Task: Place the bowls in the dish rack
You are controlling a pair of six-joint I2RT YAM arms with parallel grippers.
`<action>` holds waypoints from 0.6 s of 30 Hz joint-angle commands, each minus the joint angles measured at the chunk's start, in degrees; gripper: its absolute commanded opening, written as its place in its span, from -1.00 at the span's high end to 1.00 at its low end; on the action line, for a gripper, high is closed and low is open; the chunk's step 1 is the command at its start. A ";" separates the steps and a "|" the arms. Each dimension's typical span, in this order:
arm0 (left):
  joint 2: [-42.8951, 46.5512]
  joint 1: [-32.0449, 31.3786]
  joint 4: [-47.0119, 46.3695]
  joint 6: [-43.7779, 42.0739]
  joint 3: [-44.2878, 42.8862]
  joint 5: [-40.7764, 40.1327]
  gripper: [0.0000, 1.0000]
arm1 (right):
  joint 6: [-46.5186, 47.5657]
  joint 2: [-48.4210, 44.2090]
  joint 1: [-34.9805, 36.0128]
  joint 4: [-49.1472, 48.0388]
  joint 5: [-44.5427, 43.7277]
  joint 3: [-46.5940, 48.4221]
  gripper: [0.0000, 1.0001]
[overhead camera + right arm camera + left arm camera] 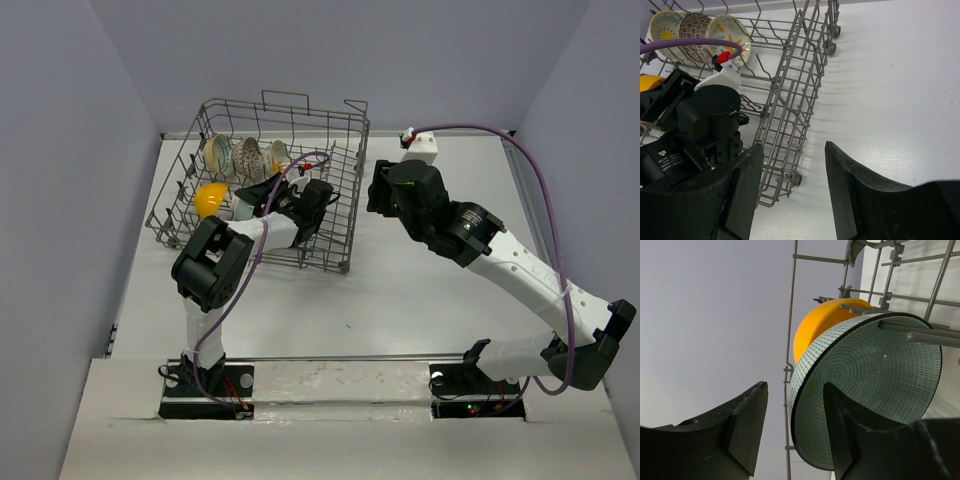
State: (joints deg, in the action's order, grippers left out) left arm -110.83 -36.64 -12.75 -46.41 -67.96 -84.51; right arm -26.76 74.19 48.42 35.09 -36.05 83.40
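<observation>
Backing the parted left jaws straight off the teal bowl (875, 385) should leave it in the dish rack (347, 210). Right jaws stand open, empty.

teal bowl (875, 390): pale teal, rings of tiny dots, dark rim | orange bowl (815, 335): plain orange-yellow | flower bowl (664, 27): whitish, yellow middle | brown bowl (695, 31): brown speckly print | leaf bowl (732, 31): white, green-orange leaves | rack (790, 115): grey wire | table (890, 75): white | cable (690, 42): purple | wall (700, 315): pale grey
</observation>
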 commanded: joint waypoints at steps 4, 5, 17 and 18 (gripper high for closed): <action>0.52 -0.36 0.62 1.41 -1.91 -4.35 -0.26 | 0.22 -1.51 0.27 -3.27 -1.48 -0.07 -0.16; 0.70 -0.36 0.71 1.50 -1.91 -4.17 -0.27 | 0.22 -1.51 0.27 -3.27 -1.48 0.01 -0.16; 1.40 -0.71 1.85 3.96 -1.82 -3.03 -0.63 | 0.22 -1.60 0.27 -3.19 -1.39 -0.07 -0.16; 1.49 -0.80 1.94 4.22 -1.82 -2.94 -0.64 | 0.22 -1.51 0.27 -3.19 -1.48 -0.07 -0.16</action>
State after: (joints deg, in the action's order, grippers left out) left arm -110.83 -36.64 -11.31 -44.64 -68.03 -84.62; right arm -26.76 74.19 48.42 35.09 -36.05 83.40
